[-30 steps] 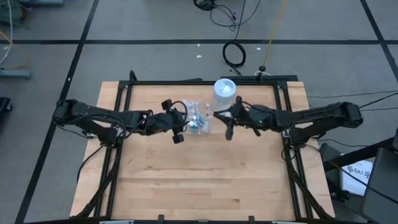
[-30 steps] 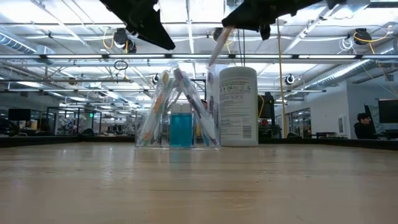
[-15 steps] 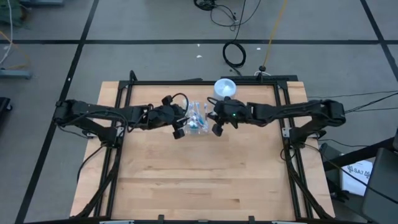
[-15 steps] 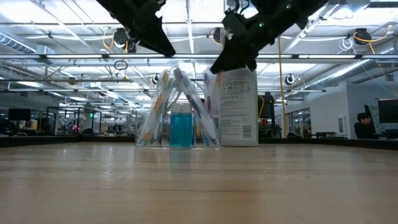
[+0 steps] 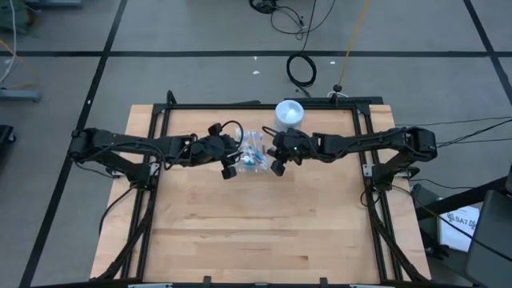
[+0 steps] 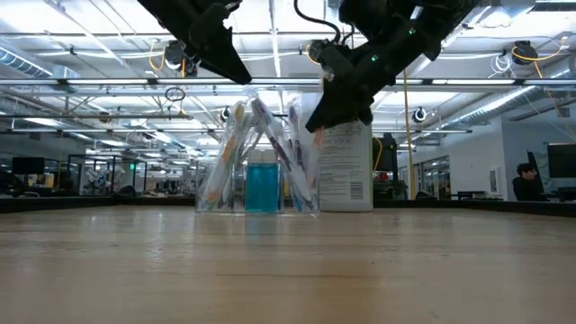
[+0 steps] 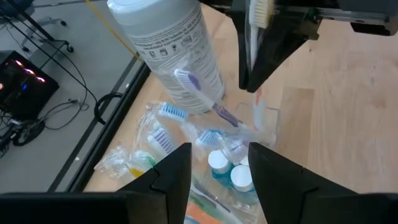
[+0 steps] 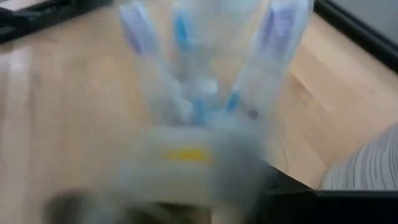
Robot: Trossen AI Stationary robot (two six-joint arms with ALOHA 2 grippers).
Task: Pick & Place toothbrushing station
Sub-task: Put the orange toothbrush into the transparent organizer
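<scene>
- right gripper (image 5: 278,157): over the right edge of the clear plastic cup (image 6: 258,184), fingers pinched nearly together on a toothbrush (image 7: 257,18); in the left wrist view the brush stands upright between them, bristle head uppermost.
- low view: the right gripper (image 6: 338,99) hangs just above the cup rim, close in front of the white canister (image 6: 346,153).
- left gripper (image 5: 230,162): on the opposite side of the cup, raised above it, fingers (image 7: 174,180) parted with nothing between them.
- cup: stands on the wooden table (image 5: 264,232) near the far edge, between the two grippers.
- cup contents: toothbrushes (image 6: 236,148) leaning outward in wrappers, blue tubes (image 6: 262,187) upright in the middle, white caps up.
- canister (image 5: 289,114): just behind and right of the cup; whether they touch, cannot tell.
- room behind: a person (image 6: 526,182) sits at far right.
</scene>
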